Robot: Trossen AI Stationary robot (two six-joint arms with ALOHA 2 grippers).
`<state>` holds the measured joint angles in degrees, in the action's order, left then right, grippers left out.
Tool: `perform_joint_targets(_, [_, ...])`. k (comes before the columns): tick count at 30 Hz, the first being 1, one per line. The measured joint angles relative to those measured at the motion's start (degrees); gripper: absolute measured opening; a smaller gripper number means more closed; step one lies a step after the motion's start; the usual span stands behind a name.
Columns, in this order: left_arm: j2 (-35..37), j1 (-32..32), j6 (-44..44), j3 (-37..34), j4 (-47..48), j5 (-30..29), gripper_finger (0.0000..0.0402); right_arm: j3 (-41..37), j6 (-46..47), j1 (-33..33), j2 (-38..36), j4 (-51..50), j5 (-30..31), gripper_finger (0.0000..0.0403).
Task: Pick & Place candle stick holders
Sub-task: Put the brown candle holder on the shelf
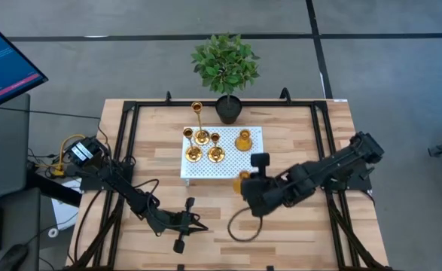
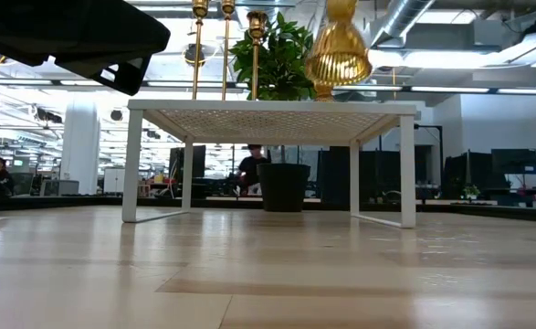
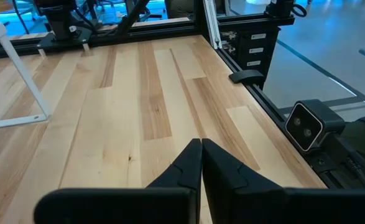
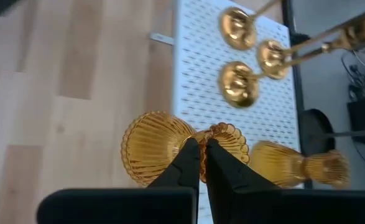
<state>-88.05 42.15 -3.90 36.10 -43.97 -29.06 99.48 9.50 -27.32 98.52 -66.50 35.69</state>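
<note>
A ribbed gold candle stick holder [image 4: 163, 146] is hanging pinched at its narrow waist between the right gripper [image 4: 202, 149]'s closed fingers, beside the white perforated stand [image 1: 247, 162]'s near edge. Four more candle stick holders [image 1: 205, 147] are standing on the stand. The left gripper [image 3: 201, 163] is resting near the table's front, fingers together, holding nothing.
</note>
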Motion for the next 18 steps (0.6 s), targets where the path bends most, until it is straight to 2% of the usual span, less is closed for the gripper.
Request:
perform_joint_targets(10, [0.0, 0.0, -2.6, 0.0, 0.0, 0.0, 0.0012, 0.0, -2.3, 8.1, 0.0, -4.0, 0.3, 0.0])
perform_joint_targets(18, [0.0, 0.0, -2.5, 0.0, 0.0, 0.0, 0.0012, -0.3, 0.5, 10.0, 0.0, -6.9, -0.9, 0.0])
